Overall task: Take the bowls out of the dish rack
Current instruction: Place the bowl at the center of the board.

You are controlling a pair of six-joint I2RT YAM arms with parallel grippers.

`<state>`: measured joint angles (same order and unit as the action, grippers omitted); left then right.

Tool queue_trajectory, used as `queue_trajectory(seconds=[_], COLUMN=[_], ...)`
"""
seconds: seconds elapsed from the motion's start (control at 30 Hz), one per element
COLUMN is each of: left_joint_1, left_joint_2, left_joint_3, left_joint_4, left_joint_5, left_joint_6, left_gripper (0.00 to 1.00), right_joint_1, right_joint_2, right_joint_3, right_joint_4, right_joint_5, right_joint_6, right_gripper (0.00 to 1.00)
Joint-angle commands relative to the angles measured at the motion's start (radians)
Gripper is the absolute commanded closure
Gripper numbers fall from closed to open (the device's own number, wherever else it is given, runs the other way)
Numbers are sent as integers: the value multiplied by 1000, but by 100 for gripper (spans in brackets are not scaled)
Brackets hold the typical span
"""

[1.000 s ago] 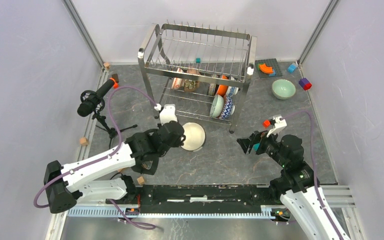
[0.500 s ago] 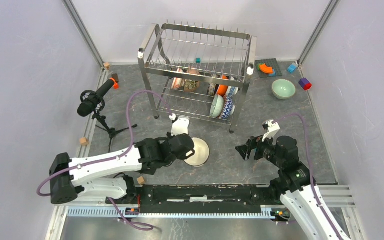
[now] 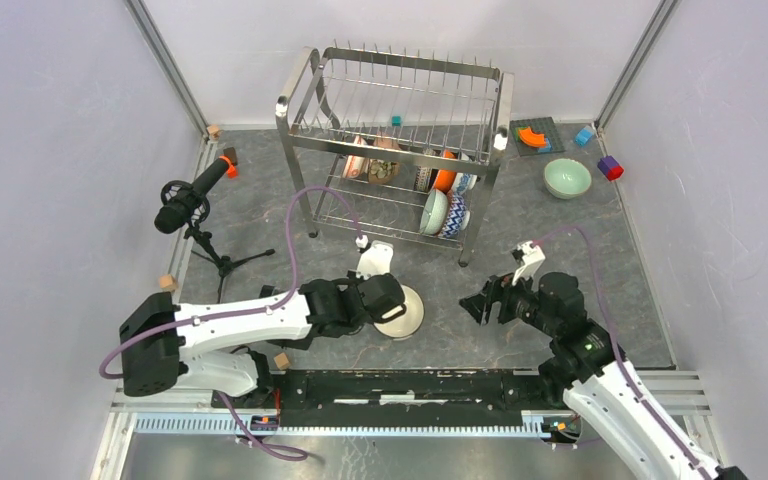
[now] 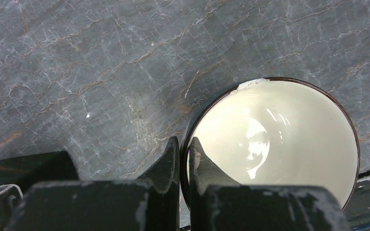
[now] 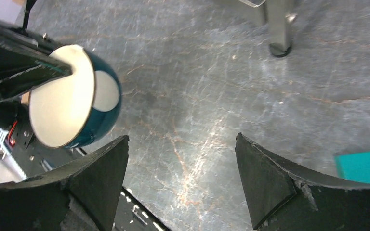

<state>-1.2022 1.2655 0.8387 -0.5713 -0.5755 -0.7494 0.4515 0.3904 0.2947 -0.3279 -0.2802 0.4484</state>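
I'm pinching the cream-lined bowl [image 4: 274, 139] by its rim in the left gripper [image 4: 184, 144], tilted, by the near edge of the table [image 3: 580, 290]; that thin hold may be slipping. The right gripper [image 5: 180, 144] is hanging wide nearby, risking a bump. Beyond, other bowls [image 3: 442, 205] are sitting in the dish rack [image 3: 400, 150] toward the far edge.

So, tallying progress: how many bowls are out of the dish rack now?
2. A pale green bowl sits on the table right of the dish rack; the left hand grips a white-lined bowl by its rim near the front. Others sit racked, overlapping.
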Motion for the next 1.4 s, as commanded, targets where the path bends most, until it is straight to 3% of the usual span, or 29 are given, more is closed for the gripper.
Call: queue_trajectory(seconds=[0.0,0.23,0.37,0.47,0.7,0.9,1.37], left_joint_1=[-6,-5,-5,-8,-15,-28,-66], left_joint_2=[32,49,49,33,17,20,25], left_joint_3=[11,-7,-21,-41,-58,-59,-51], left_joint_4=[97,98,97,96,55,54,48], left_joint_5=[-52,-84,-83,-92,-135,-151,-187], left_joint_6=[-78,-168,-211,-243,-293,-312,-346], left_gripper=[98,98,98,98,98,98,98], right_joint_1=[121,356,560,637,682,692,694], right_joint_2=[55,170,293,373,457,593,766], right_joint_3=[12,22,82,119,157,231,304], right_joint_4=[55,165,186,202,306,321,261], right_joint_5=[125,285,485,589,680,669,677], right_joint_6=[44,114,160,189,257,246,183], right_gripper=[14,15,16,17,20,22,41])
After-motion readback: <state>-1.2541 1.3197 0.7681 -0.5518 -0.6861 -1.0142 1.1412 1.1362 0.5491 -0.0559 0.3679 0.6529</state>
